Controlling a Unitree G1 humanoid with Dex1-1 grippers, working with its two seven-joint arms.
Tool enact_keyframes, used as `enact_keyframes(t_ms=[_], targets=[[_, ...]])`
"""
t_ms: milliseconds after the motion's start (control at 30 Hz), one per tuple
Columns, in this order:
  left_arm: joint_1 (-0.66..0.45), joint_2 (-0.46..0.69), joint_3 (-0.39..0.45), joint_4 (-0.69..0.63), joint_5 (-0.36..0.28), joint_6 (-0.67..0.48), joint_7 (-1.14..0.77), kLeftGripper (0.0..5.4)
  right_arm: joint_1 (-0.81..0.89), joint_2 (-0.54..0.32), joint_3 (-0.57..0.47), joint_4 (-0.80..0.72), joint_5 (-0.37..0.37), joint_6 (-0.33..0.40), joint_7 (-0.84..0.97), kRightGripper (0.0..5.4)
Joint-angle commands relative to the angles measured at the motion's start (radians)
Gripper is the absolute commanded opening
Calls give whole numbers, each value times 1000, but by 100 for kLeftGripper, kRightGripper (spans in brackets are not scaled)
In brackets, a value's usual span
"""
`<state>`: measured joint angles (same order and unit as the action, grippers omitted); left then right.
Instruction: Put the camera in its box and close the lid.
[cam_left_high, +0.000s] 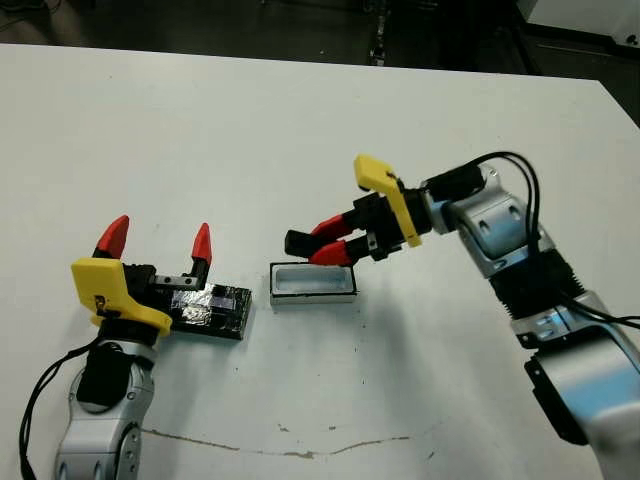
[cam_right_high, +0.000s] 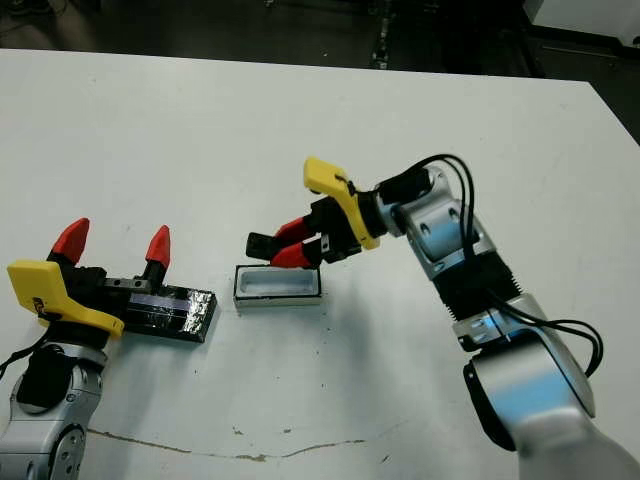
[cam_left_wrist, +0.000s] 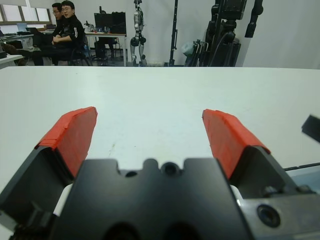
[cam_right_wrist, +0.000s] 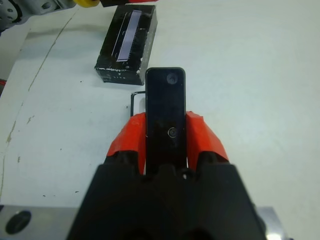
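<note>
No words, numbers or brand marks could be read anywhere, not on the camera (cam_right_wrist: 165, 117), the lid (cam_right_wrist: 127, 44) or the box (cam_left_high: 313, 283).

camera (cam_right_wrist: 165, 115): rear end hidden between fingers | box (cam_right_wrist: 134, 100): mostly hidden behind camera only in the right wrist view

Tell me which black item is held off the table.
The camera, the slim bar clamped in the right tool; the wider foil-topped lid lies flat on the table.
</note>
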<state>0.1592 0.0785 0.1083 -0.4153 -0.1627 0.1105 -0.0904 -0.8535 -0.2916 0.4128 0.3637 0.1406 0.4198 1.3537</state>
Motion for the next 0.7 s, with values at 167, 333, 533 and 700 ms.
enact_keyframes(t_ms=[167, 333, 533, 700], targets=[[15, -1, 6, -3, -12, 8, 1, 540, 19, 9, 31, -18, -19, 3, -16, 166], [19, 0, 5, -6, -10, 6, 2, 540, 24, 7, 53, -28, -27, 21, -18, 166], [20, 0, 5, -1, -9, 0, 2, 540, 32, 2, 72, -55, -43, 44, -30, 166], [23, -2, 3, -3, -5, -1, 4, 540, 36, 3, 78, -42, -43, 35, -22, 166]])
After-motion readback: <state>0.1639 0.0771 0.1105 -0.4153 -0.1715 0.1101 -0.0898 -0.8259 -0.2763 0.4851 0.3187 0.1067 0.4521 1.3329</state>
